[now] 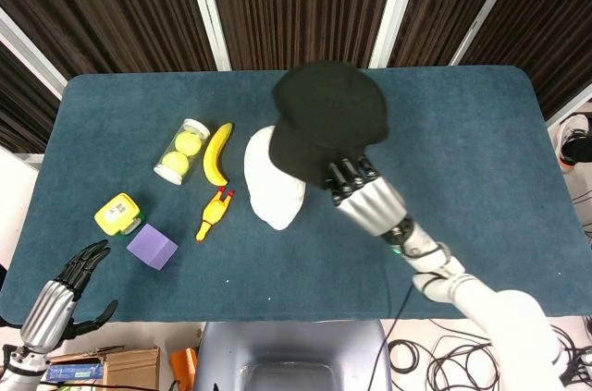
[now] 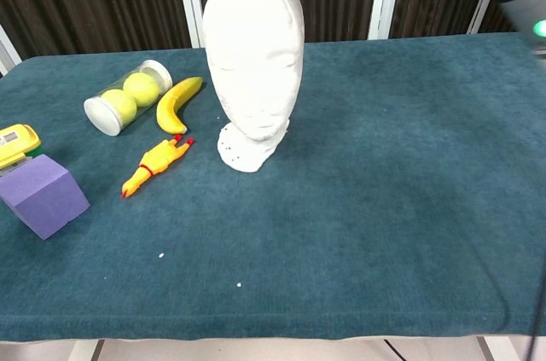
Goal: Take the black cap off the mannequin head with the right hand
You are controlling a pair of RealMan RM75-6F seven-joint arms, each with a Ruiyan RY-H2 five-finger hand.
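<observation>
Right hand (image 1: 359,195) grips black cap (image 1: 330,126) by its edge, upper centre of head view, clear of bare mannequin head (image 2: 253,45); hold firm, carry it sideways away.

A clear tube of tennis balls (image 2: 126,97) lies on the blue worktop (image 2: 384,207), a banana (image 2: 177,102) just beside it; a yellow rubber chicken (image 2: 155,165) lies nearer; a purple cube (image 2: 41,195) touches a yellow box (image 2: 15,143).
</observation>
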